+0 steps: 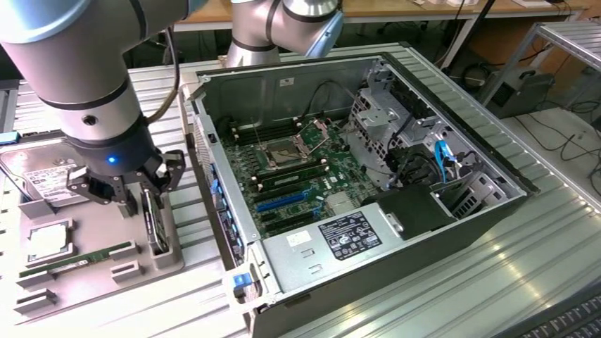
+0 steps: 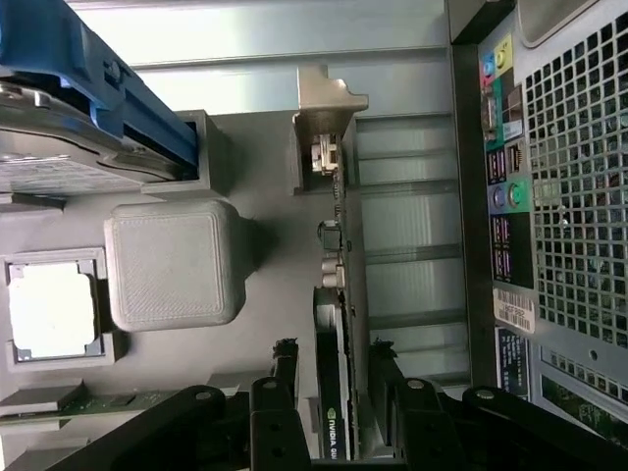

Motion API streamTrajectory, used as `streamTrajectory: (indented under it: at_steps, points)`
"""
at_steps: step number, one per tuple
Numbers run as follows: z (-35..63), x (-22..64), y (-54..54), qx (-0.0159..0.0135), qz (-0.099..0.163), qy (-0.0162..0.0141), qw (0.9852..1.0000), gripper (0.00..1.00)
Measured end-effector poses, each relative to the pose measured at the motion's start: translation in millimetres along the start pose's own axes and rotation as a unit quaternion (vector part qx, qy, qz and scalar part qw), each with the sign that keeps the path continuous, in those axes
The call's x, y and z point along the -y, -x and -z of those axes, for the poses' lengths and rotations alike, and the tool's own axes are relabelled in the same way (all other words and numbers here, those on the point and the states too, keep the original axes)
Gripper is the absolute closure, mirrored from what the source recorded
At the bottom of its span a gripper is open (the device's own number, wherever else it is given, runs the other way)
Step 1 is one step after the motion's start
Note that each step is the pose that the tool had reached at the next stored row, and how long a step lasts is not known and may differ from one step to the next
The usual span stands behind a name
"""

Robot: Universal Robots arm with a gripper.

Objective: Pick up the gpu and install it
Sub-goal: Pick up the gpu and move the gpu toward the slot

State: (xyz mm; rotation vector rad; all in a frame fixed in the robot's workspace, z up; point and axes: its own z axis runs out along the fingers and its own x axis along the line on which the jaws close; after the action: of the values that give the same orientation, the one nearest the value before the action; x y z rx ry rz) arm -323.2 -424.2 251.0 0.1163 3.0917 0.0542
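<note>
Position: the gpu (image 1: 156, 225) stands on edge in its holder on the grey tray (image 1: 94, 278), not yet lifted. It is on the exterior view's left, just beside the open computer case (image 1: 451, 232).

Hazards, in my judgement, taken left to right in the exterior view:
- The hard drive (image 1: 47, 179), processor (image 1: 47, 239) and memory stick (image 1: 80, 259) share the tray. A sideways drift of my tool (image 1: 122, 190) could knock them or shift the tray on the tabletop (image 1: 526, 267).
- If the tool closes off-centre or on the components, the thin card could tilt in its slot, jam on the way up, or slip.
- The silver bracket (image 2: 329, 157) sits at the far end of the card from my grip. That uneven weight could make the card swing once it is free.
- The case wall is close to the holder, and a tilted card could catch on its edge before reaching the motherboard (image 1: 291, 169).

Tool: in the wrist view my tool (image 2: 332, 348) is lowered over the card (image 2: 334, 392), with one finger on each side of it. The fingers (image 2: 285, 368) are parted only a little wider than the card. A narrow gap appears to remain on both sides, though the dark fingers against the dark card make contact hard to rule out. I record the tool as open and holding nothing.
</note>
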Motion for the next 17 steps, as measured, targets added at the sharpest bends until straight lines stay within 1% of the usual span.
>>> streamTrajectory:
  at_steps: [2,5,6,7,12,17]
  points:
    - [-2.1,0.1,-0.1,0.0008,0.0,0.0001,1.0,0.58]
    - [-4.9,0.2,-0.2,0.005,0.0,0.0004,1.0,0.58]
    - [-5.7,0.2,-0.2,0.0072,0.0,0.0006,1.0,0.58]
    - [-6.3,0.2,-0.2,0.0081,0.0,0.0006,1.0,0.58]
    - [-7.1,-0.1,-1.8,0.0086,-0.002,0.0005,1.0,0.58]
    - [-8.1,-1.0,-2.9,0.009,-0.011,0.0001,0.9999,0.58]
